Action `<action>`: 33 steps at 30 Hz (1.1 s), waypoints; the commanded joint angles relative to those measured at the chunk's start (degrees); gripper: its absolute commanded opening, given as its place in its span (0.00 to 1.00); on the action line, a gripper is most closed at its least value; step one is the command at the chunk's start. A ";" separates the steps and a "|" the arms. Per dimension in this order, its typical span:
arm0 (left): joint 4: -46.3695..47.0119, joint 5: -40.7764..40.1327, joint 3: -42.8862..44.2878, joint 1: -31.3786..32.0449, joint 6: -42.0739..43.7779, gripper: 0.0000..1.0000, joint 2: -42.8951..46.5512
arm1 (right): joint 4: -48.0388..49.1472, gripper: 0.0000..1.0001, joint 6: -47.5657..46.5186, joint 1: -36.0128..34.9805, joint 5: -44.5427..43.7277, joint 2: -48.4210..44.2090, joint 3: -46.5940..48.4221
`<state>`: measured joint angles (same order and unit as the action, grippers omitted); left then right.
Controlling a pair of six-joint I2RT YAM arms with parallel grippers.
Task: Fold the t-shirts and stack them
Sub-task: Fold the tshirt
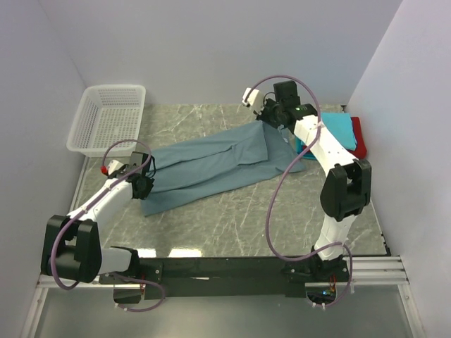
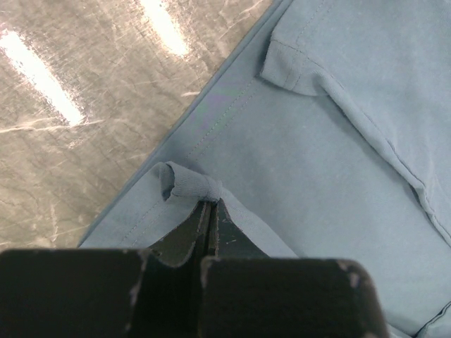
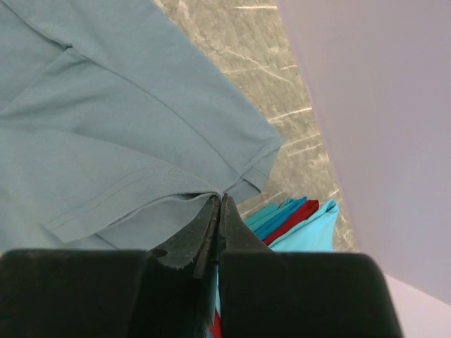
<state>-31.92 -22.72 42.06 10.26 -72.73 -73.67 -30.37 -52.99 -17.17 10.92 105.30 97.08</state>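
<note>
A large dusty grey-blue t-shirt (image 1: 218,163) lies lengthwise across the marble table, one side folded over itself. My left gripper (image 1: 144,184) is shut on a bunched bit of its ribbed edge (image 2: 184,182) at the left end of the shirt. At the far right end my right gripper (image 1: 266,116) is shut on the shirt's hemmed edge (image 3: 176,201), which is lifted well off the table. Folded t-shirts are stacked at the right wall: turquoise (image 1: 337,129) over red (image 1: 359,134), with red (image 3: 290,220) and teal (image 3: 273,220) layers showing in the right wrist view.
A white plastic mesh basket (image 1: 109,118) stands at the back left corner. Walls close in the table on the left, back and right. Bare marble (image 1: 232,218) lies between the shirt and the arms' black base rail (image 1: 225,267).
</note>
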 commanded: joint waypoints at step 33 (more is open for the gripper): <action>0.90 0.04 7.42 -0.59 6.19 0.00 -1.92 | 2.07 0.00 3.60 -3.57 -4.41 10.36 16.12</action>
<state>-31.29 -21.87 46.68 9.93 -68.05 -75.61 -27.77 -51.05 -20.64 6.46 114.65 109.36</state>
